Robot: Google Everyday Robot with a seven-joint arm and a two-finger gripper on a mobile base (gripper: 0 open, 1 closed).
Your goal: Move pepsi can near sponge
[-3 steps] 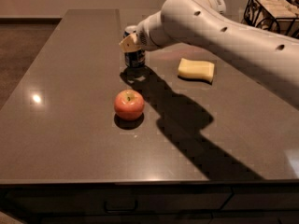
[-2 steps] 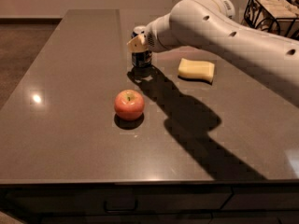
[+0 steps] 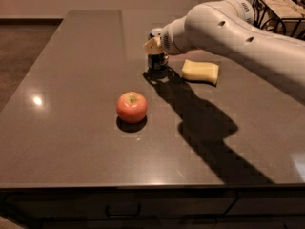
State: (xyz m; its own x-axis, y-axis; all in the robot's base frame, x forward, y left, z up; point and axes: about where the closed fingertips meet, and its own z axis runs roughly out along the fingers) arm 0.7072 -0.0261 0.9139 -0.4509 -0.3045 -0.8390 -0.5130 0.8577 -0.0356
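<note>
A: What's hard to make out?
B: The pepsi can (image 3: 157,62). Its upper half is hidden behind the gripper (image 3: 155,48), whose cream fingers are opening to release it, and the far one is out of sight.
A: And its axis?
B: Upright, long axis vertical, on the table (image 3: 71,137) and just beside the sponge (image 3: 200,71), not touching it.

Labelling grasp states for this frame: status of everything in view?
pepsi can: upright, being released.
gripper: opening around pepsi can, over the counter's far middle.
sponge: lying flat, free, just right of the can, not touching.
apple: upright, free, nearer the front edge.
</note>
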